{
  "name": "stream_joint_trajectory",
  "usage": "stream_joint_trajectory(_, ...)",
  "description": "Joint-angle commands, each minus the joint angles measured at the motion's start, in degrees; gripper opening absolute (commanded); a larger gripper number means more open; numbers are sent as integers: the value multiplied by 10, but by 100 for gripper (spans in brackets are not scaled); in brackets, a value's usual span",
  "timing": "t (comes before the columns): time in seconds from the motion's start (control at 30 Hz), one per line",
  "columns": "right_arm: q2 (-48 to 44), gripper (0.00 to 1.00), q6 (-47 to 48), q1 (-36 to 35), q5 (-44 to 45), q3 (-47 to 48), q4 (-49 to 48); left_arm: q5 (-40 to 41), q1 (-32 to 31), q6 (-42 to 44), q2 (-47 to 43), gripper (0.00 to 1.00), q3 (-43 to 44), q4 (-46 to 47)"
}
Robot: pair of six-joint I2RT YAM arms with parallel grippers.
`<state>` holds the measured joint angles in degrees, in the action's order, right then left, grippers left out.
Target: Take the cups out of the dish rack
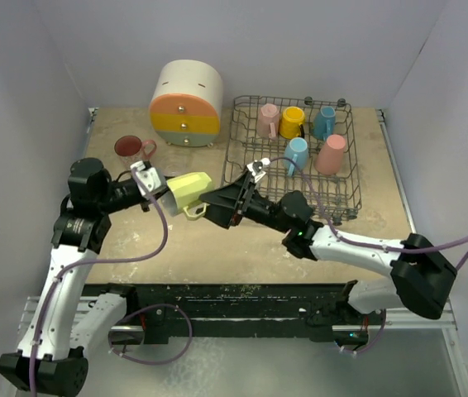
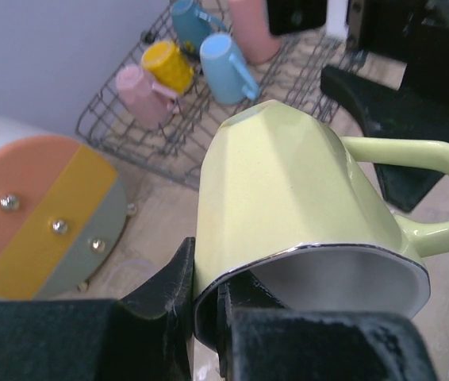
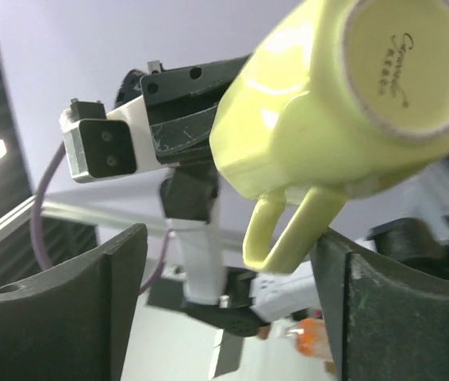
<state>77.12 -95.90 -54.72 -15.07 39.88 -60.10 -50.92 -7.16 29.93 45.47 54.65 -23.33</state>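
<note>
A pale green cup (image 1: 191, 190) hangs on its side above the table, left of the dish rack (image 1: 242, 142). My left gripper (image 1: 168, 192) is shut on its rim, one finger inside the mouth and one outside (image 2: 205, 294). My right gripper (image 1: 209, 205) stands open, and the cup's handle (image 3: 288, 230) hangs between its fingers, close to the right finger (image 3: 383, 309). The cup's base (image 3: 407, 63) faces the right wrist camera. In the rack stand a pink cup (image 1: 269, 118), a yellow cup (image 1: 292, 122), two blue cups (image 1: 325, 121) (image 1: 298, 154) and a salmon cup (image 1: 331, 154).
A round cream cabinet (image 1: 186, 103) with coloured drawers stands at the back, left of the rack. A dark red mug (image 1: 130, 148) sits on the table in front of it on the left. Grey walls close in the table on three sides.
</note>
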Motion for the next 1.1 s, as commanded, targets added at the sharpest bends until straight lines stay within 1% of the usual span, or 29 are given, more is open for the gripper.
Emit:
stream_joint_trajectory(0.0, -86, 87, 96, 71, -16, 21, 168, 134, 0, 53, 61, 0, 52, -46)
stream_joint_trajectory(0.03, -105, 90, 124, 90, -12, 32, 262, 172, 0, 80, 84, 0, 74, -82)
stream_joint_trajectory(0.07, -124, 91, 155, 108, -6, 43, 327, 210, 0, 95, 112, 0, 89, -108)
stream_joint_trajectory(0.13, -160, 92, 217, 143, 16, 69, 451, 299, 3, 126, 167, 0, 117, -154)
stream_joint_trajectory(0.2, -184, 93, 287, 177, 41, 99, 549, 363, 17, 148, 215, 0, 133, -184)
stream_joint_trajectory(0.23, -190, 93, 316, 188, 65, 116, 599, 381, 32, 155, 236, 0, 138, -192)
stream_joint_trajectory(0.3, -191, 94, 373, 205, 106, 162, 694, 385, 77, 163, 284, 0, 166, -219)
stream_joint_trajectory(0.4, -178, 95, 436, 218, 155, 220, 793, 386, 123, 170, 369, 0, 233, -296)
stream_joint_trajectory(0.43, -174, 95, 452, 221, 171, 232, 814, 385, 135, 173, 403, 0, 254, -322)
stream_joint_trajectory(0.5, -166, 95, 478, 224, 204, 252, 852, 387, 156, 179, 436, 0, 278, -334)
stream_joint_trajectory(0.63, -158, 97, 511, 230, 246, 273, 896, 434, 177, 183, 463, 0, 272, -295)
stream_joint_trajectory(0.77, -154, 97, 528, 240, 255, 273, 904, 464, 187, 182, 499, 0, 266, -274)
stream_joint_trajectory(1.07, -124, 99, 565, 277, 279, 271, 919, 459, 223, 163, 583, 0, 291, -252)
